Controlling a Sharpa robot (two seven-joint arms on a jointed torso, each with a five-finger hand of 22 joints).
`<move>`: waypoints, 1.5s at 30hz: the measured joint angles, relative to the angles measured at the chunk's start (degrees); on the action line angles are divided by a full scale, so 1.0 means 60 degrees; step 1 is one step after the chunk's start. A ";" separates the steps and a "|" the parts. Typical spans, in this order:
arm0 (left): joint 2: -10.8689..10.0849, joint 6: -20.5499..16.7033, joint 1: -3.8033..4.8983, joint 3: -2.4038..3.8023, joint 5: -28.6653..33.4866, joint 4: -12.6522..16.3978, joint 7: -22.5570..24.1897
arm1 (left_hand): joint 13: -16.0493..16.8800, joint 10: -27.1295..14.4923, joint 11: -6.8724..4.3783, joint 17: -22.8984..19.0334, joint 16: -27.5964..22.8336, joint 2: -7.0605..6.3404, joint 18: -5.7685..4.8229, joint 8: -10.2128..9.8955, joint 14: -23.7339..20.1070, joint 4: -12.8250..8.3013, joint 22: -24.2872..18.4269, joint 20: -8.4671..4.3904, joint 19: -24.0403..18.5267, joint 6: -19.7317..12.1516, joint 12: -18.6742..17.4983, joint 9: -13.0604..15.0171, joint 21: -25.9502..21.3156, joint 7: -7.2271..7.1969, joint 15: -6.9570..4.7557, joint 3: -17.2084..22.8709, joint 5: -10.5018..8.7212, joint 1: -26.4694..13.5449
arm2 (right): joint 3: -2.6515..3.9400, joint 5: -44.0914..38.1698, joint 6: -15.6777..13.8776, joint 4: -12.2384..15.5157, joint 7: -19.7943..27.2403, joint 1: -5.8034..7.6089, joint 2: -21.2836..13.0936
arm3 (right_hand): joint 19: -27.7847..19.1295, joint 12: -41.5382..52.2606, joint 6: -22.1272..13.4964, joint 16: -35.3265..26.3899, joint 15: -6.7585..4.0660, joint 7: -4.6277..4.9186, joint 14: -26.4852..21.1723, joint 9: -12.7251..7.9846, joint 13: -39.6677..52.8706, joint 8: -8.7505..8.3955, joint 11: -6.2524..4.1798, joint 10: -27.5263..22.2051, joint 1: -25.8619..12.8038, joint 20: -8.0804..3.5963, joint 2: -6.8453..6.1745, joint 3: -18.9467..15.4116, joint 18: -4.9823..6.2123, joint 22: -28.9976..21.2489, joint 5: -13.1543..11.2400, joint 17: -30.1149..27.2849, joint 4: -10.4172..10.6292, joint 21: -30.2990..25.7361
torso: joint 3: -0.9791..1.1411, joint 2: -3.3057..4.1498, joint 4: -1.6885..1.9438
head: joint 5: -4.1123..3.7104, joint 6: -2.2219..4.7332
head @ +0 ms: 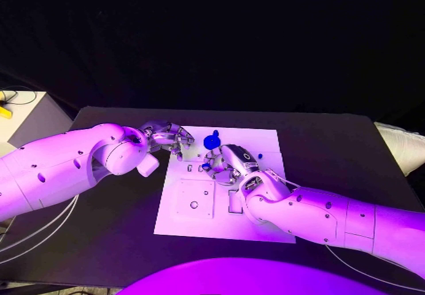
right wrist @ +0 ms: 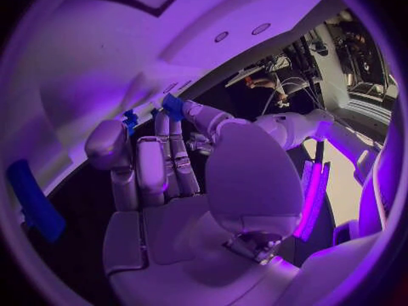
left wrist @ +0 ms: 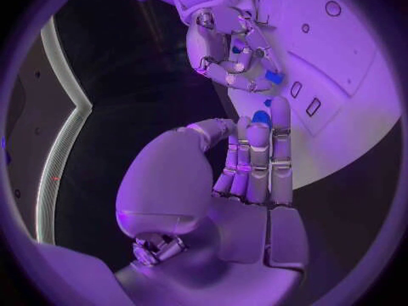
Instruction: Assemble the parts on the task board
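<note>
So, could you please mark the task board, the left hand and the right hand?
task board (head: 182,224): head view, bare near corner.
left hand (head: 171,139): head view, middle of the hand.
right hand (head: 232,163): head view, back of the hand.

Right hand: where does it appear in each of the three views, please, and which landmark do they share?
Head view: right hand over the middle of the board, at the end of the arm that comes from the right edge.
Left wrist view: right hand beyond the left hand's fingertips, fingers curled over the board.
Right wrist view: right hand is the near one, fingers reaching to the board.
Shared landmark: the white board.
</note>
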 measured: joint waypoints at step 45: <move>0.0000 0.0007 0.0000 0.0000 -0.0089 0.0001 -0.0089 | -0.0011 0.0000 -0.0001 -0.0011 0.0000 0.0000 0.0000 -0.0001 0.0001 0.0000 0.0007 0.0000 0.0000 0.0000 0.0036 -0.0011 0.0000 0.0000 -0.0001 0.0000 0.0000 0.0000 | 0.0044 -0.0201 0.0044 -0.0320 -0.0039 -0.0068 0.0211 | 0.0023 0.0085 -0.0016 0.0093 0.0000 -0.0016 0.0001 -0.0029 -0.0239 -0.0004 0.0039 -0.0086 0.0151 -0.0022 0.0151 0.0083 -0.0001 0.0196 -0.0003 0.0025 -0.0083 0.0183 | 0.0004 -0.0002 -0.0004 | 0.0063 -0.0113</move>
